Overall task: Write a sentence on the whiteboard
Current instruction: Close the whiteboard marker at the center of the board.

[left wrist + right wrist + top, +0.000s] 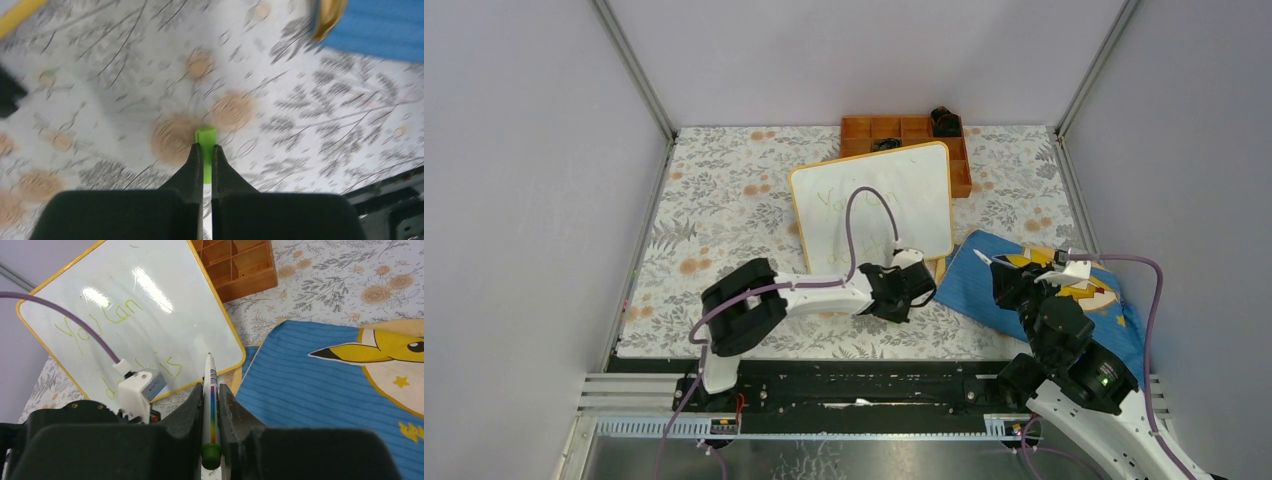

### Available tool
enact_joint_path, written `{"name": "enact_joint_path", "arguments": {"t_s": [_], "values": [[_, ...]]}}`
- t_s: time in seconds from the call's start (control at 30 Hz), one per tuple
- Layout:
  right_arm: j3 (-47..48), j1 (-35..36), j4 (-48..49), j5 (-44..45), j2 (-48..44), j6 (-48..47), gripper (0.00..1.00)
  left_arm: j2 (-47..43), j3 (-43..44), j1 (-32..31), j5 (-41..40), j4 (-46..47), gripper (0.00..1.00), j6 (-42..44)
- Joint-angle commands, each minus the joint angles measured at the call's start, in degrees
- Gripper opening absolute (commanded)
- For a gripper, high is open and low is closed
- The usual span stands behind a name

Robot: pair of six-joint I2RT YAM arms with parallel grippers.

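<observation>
The whiteboard (894, 190) with its orange-yellow frame lies tilted at mid-table and also shows in the right wrist view (165, 315). The sentence (100, 322) is faint light-green handwriting in two lines; the left arm's cable and camera hide part of the lower line. It is barely visible from above (839, 205). My left gripper (919, 290) hangs over the floral mat just off the board's near right corner, shut (207, 150) on a small green cap (206, 137). My right gripper (212, 390) is shut on a white marker (211, 385) with a rainbow stripe, its tip pointing at the board's near edge.
An orange compartment tray (959, 170) stands behind the board with black items (945, 121) in it. A blue cartoon-print cloth (969, 290) lies right of the board, under my right gripper (1002, 272). Grey walls enclose the floral mat (714, 220).
</observation>
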Motion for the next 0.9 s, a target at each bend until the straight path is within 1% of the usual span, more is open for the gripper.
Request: {"name": "enact_joint_path", "arguments": {"t_s": [0.0, 0.17, 0.3, 0.4, 0.57, 0.7, 0.77, 0.87], "values": [[0.9, -0.3, 2.0, -0.4, 0.1, -0.2, 0.00, -5.8, -7.7, 0.3, -1.3, -1.0, 0.00, -4.4], [0.8, -0.3, 2.3, -1.2, 0.4, -0.1, 0.00, -12.9, -16.8, -0.2, -2.7, -1.1, 0.00, -9.3], [0.6, -0.3, 2.7, -1.7, 0.5, -0.2, 0.00, -15.8, -22.0, -0.3, -4.3, -1.7, 0.02, -11.1], [0.5, -0.3, 2.8, -2.0, 0.7, -0.2, 0.00, -15.2, -22.1, -0.3, -4.1, -3.1, 0.09, -9.5], [0.5, -0.3, 2.8, -2.1, 0.6, -0.3, 0.00, -12.7, -20.0, -0.3, -2.0, -4.6, 0.20, -5.3], [0.5, -0.3, 2.5, -2.3, 0.3, -0.1, 0.00, -12.9, -19.7, -0.3, -1.0, -5.2, 0.35, -3.8], [0.5, -0.3, 2.4, -2.4, 0.2, -0.1, 0.00, -12.9, -19.7, -0.3, -1.0, -5.6, 0.39, -3.3], [0.4, -0.3, 2.6, -2.4, 0.2, -0.2, 0.00, -12.3, -19.2, -0.3, -1.1, -6.4, 0.39, -2.7]]}}
